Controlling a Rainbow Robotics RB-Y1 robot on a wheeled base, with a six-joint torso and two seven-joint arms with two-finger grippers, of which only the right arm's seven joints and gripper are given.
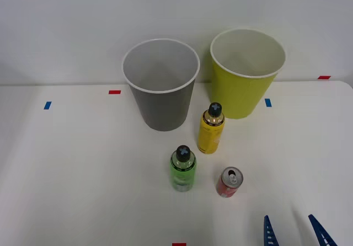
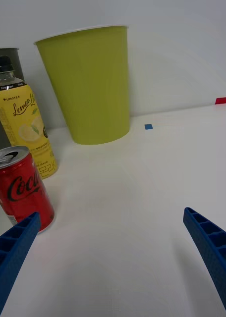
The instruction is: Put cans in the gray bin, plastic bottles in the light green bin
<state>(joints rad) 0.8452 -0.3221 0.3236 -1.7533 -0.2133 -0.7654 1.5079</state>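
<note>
A short red can (image 1: 229,182) (image 2: 23,189) with a silver pull-tab top stands upright on the white table. Left of it stands a green plastic bottle (image 1: 183,168) with a black cap, and behind it a yellow bottle (image 1: 210,129) (image 2: 24,125), also black-capped. The gray bin (image 1: 161,85) (image 2: 9,54) stands at the back, with the light green bin (image 1: 246,73) (image 2: 88,84) to its right. My right gripper (image 1: 293,231) (image 2: 113,247) is open near the table's front edge, to the right of the can and a little nearer than it, holding nothing.
Small red and blue tape marks dot the table (image 1: 66,169), such as a blue one (image 1: 268,102) (image 2: 148,127) beside the light green bin and a red one (image 1: 324,77) (image 2: 223,100) at the far right. A white wall rises behind the bins.
</note>
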